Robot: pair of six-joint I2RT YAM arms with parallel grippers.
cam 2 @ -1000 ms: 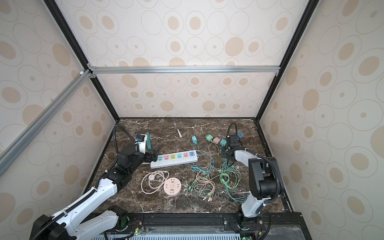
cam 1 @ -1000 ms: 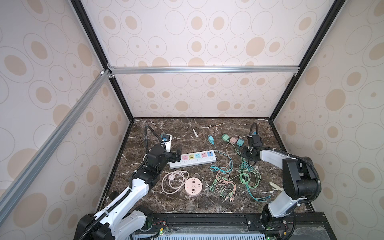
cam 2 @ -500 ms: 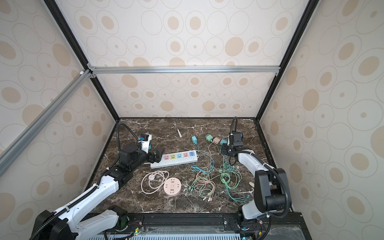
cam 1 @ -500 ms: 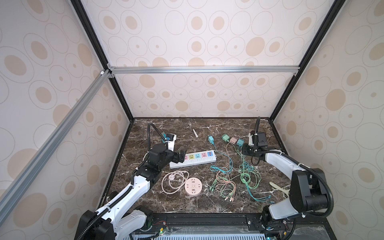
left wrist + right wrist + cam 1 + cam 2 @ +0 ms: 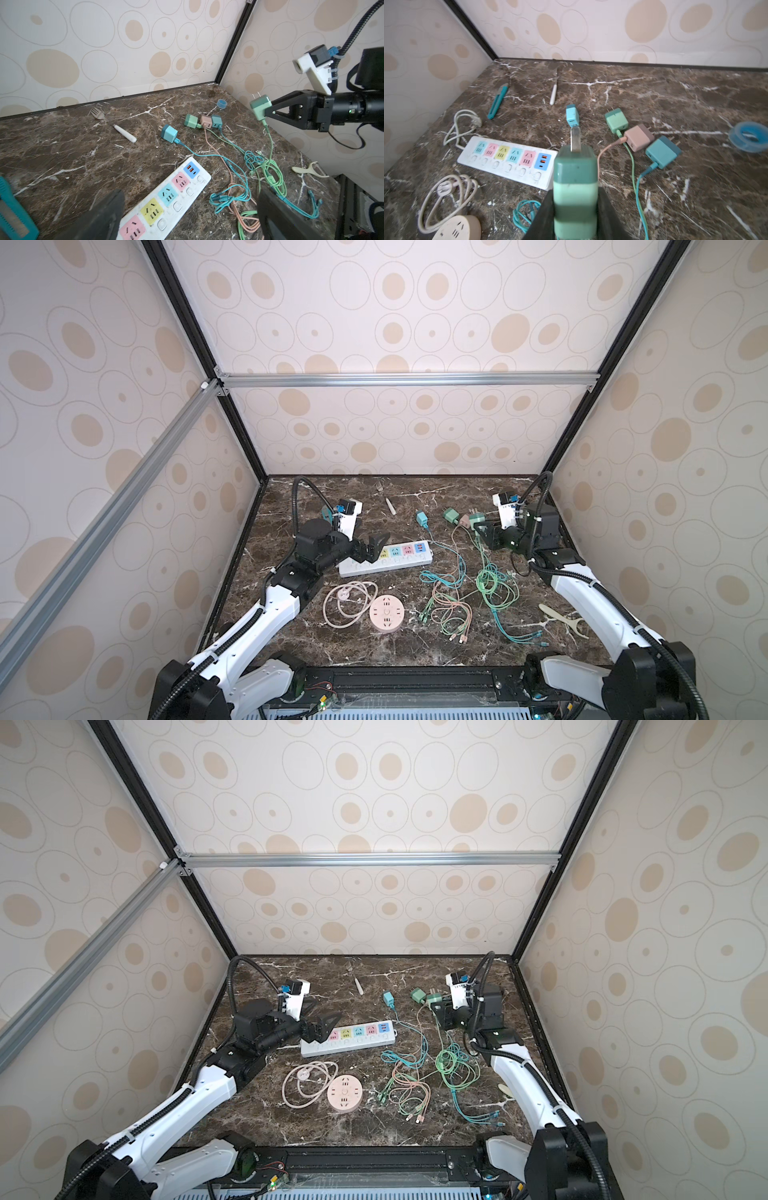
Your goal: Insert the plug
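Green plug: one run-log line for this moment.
right end effector: shut on green plug, airborne | left end effector: open over power strip end | insertion: not done

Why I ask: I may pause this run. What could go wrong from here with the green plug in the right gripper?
1. The green plug, clamped in the right gripper, trails its cable into the tangled cables; carrying it to a socket may drag them along.
2. The left gripper is open over the end of the power strip, not gripping it, so pushing the plug in could slide the strip.
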